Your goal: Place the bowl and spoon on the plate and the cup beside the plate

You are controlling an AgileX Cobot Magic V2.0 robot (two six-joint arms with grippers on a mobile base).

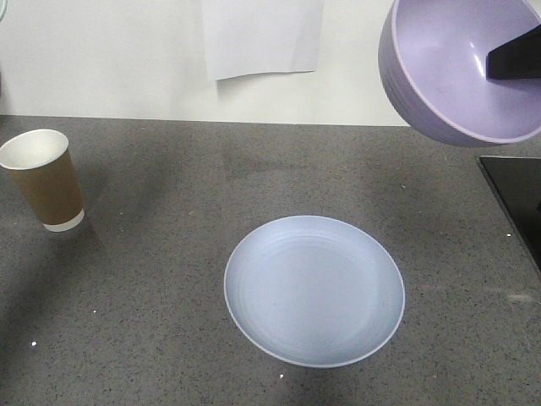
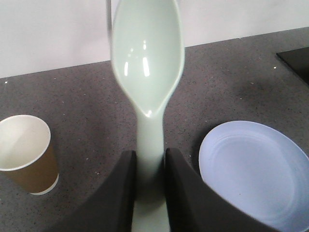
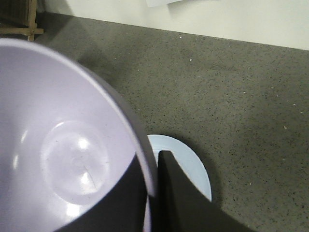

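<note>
Exterior front-facing view, starting at the left: a tall brown paper cup with a white rim [image 1: 44, 179] stands upright on the grey speckled countertop [image 1: 144, 296], well apart from the plate. The left wrist view shows the left gripper [image 2: 149, 186] with its two dark fingers clamped on the flat handle of a short pale mint-green plastic spoon [image 2: 148, 63], which is held off the surface with its scoop pointing away from the wrist, between cup and plate. Near the middle of the counter lies the round pale blue plate with a shallow raised rim [image 1: 314, 290], with nothing on it. At the upper right, a small round lavender-purple plastic bowl [image 1: 461, 68] hangs tilted in the air, above and to the right of the plate. The right gripper [image 3: 153, 171] pinches its wall, one finger inside and one outside. By my reading, the task is at an early stage: both pieces are picked up but neither is set down, and the cup has yet to be brought beside the plate.
</note>
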